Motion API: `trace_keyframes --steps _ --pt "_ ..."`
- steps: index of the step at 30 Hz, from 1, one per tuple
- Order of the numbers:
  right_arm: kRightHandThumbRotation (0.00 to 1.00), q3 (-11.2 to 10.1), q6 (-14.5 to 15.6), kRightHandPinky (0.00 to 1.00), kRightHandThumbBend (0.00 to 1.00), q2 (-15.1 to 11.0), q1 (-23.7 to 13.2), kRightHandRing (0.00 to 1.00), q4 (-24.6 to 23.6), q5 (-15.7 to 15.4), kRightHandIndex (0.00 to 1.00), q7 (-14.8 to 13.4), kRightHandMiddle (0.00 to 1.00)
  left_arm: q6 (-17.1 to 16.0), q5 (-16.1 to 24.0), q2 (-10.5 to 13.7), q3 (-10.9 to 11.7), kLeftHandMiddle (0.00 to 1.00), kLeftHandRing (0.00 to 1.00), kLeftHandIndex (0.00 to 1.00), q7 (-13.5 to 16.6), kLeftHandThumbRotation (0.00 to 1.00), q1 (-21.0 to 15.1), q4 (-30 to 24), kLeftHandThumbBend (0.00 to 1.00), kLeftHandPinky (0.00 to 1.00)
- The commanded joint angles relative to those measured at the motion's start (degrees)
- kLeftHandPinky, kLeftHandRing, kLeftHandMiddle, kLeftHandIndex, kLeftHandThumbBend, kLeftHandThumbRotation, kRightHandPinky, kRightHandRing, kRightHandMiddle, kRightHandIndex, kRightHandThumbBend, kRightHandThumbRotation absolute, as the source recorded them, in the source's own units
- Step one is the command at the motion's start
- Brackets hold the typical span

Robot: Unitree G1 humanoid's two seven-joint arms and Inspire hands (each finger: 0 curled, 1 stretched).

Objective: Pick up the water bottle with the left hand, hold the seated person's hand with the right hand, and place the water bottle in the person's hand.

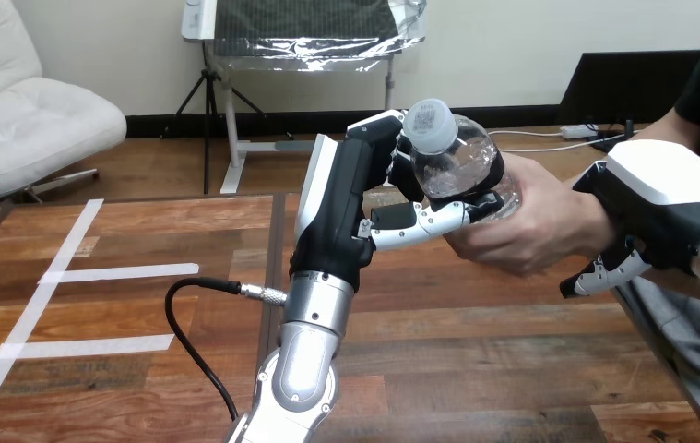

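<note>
A clear water bottle [455, 157] with a white cap is raised above the table at centre right, tilted with its cap toward me. My left hand [350, 189] is shut on it, fingers and thumb curled round its body. The person's hand [521, 221] comes in from the right and wraps the bottle's lower part from below. My right hand [655, 217] lies over the person's wrist, fingers curled in the air below it.
The wooden table [475, 351] spreads below, with white tape lines [97, 273] on its left part. A black cable [194, 323] loops beside my left forearm. The person's lap is at the lower right edge.
</note>
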Motion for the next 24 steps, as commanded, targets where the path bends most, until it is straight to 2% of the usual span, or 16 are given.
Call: trace_keyframes --steps 1,17,20,24 --pt "0.0 -1.9 -1.1 0.15 0.81 -0.7 -2.7 0.21 -2.9 -0.4 0.36 -0.4 0.29 -0.7 0.4 -5.4 -1.8 0.43 0.4 0.47 0.0 0.0 -2.5 -0.6 0.6 0.36" --pt "0.0 -1.9 -2.1 0.16 0.83 -0.9 -2.6 0.22 -2.5 -0.1 0.37 -0.4 0.3 -0.9 0.1 -5.1 -1.7 0.43 0.4 0.48 0.1 0.0 -2.2 -1.0 0.58 0.36" --pt "0.0 -1.6 -2.3 0.16 0.83 -1.0 -2.6 0.22 -2.2 -0.8 0.37 -0.8 0.3 -0.7 -0.1 -5.1 -1.7 0.43 0.4 0.48 0.0 0.0 -2.1 -1.1 0.58 0.36" --pt "0.0 -0.7 -0.4 0.18 0.83 -1.4 -2.8 0.25 -2.8 -3.5 0.41 0.4 0.33 -0.9 -0.6 -5.0 -1.6 0.42 0.4 0.48 -0.2 0.0 -2.0 -1.1 0.58 0.37"
